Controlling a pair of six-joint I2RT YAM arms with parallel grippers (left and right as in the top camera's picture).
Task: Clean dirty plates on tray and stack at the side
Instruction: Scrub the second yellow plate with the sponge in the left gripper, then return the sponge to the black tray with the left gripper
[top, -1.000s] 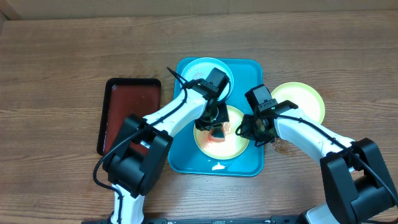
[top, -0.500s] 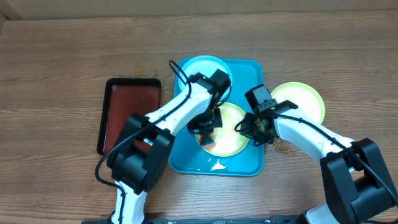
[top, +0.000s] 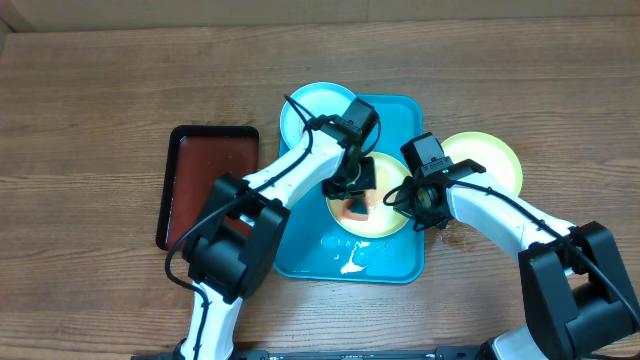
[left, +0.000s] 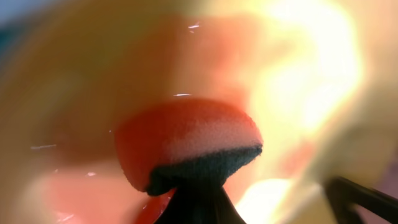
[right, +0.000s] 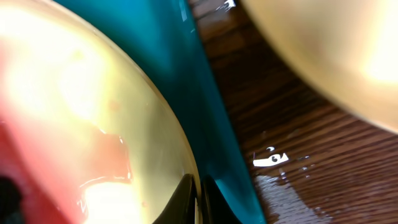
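Change: since the earlier frames the smeared plate (top: 383, 221) has slid toward the right rim of the tray (top: 305, 245). The pale blue plate (top: 312, 112) has shifted left and now overhangs the tray's upper-left corner.
Smeared plate: yellow-green rim with a red-orange film on its centre. It lies flat inside the tray, right of middle.
Sponge (top: 353, 209): orange-red with a dark scrub layer, pressed onto the smeared plate's left half.
Left tool (top: 353, 197): clamped on the sponge, directly over the plate.
Right tool (top: 420, 203): pinched together on the smeared plate's right rim, as the right wrist view shows (right: 198, 200).
Tray: turquoise, at frame centre, with a puddle (top: 348, 264) near its lower edge.
Second yellow-green plate (top: 490, 165): on the surface (top: 100, 100), right of the tray.
Dark red tray (top: 205, 185): left of the turquoise tray, apart from it.
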